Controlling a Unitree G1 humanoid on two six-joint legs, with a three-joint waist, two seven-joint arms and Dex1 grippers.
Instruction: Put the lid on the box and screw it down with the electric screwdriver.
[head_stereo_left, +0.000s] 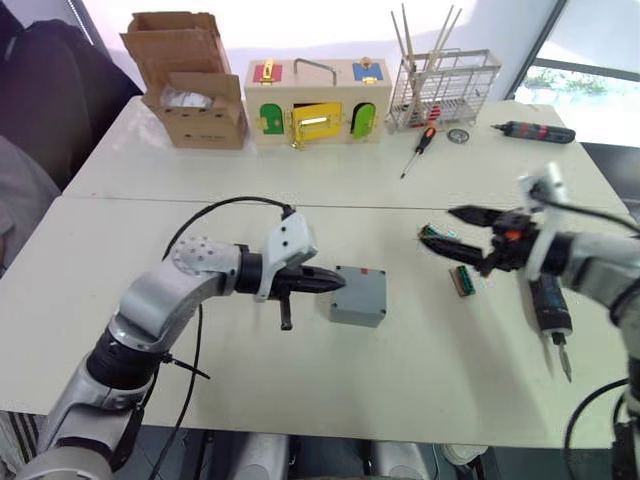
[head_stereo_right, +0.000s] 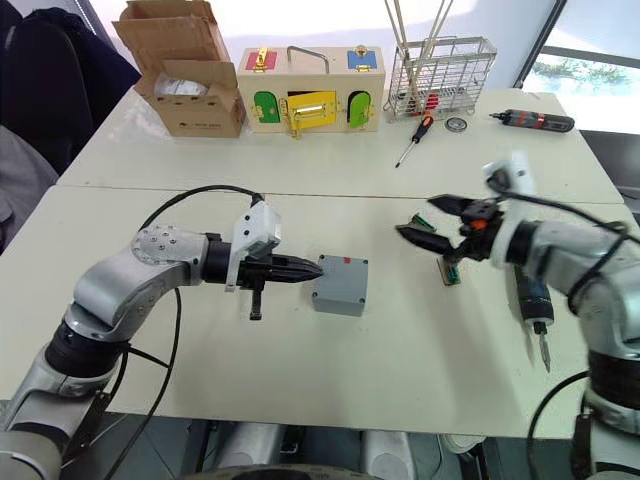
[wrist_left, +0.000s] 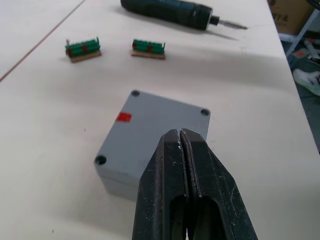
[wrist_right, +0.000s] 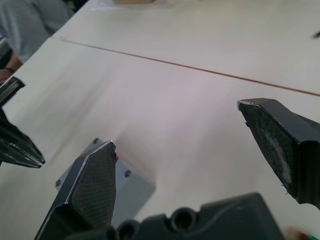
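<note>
- Pressed together, the two black fingers of the left gripper (wrist_left: 181, 145) hold nothing; their tips sit at the left edge of the box (head_stereo_left: 358, 295), low over its top.
- On the box lies the lid (wrist_left: 152, 127), grey, with screw holes at its corners and a small red mark near one edge.
- Spread wide and empty, the right gripper (head_stereo_left: 452, 226) hovers above the table (head_stereo_left: 120, 250), well apart from the box on the robot's right.
- Below the right forearm lies the electric screwdriver (head_stereo_left: 549, 312), thick and black, its metal bit pointing toward the table's near edge.
- Two small green terminal blocks (wrist_left: 84, 48) lie between the box and the screwdriver.
- Farther back stand a cardboard carton (head_stereo_left: 190, 85), a wooden box with coloured doors (head_stereo_left: 315, 105), a wire rack (head_stereo_left: 445, 88), an orange-and-black hand screwdriver (head_stereo_left: 418, 150) and a slim dark driver (head_stereo_left: 530, 131).
</note>
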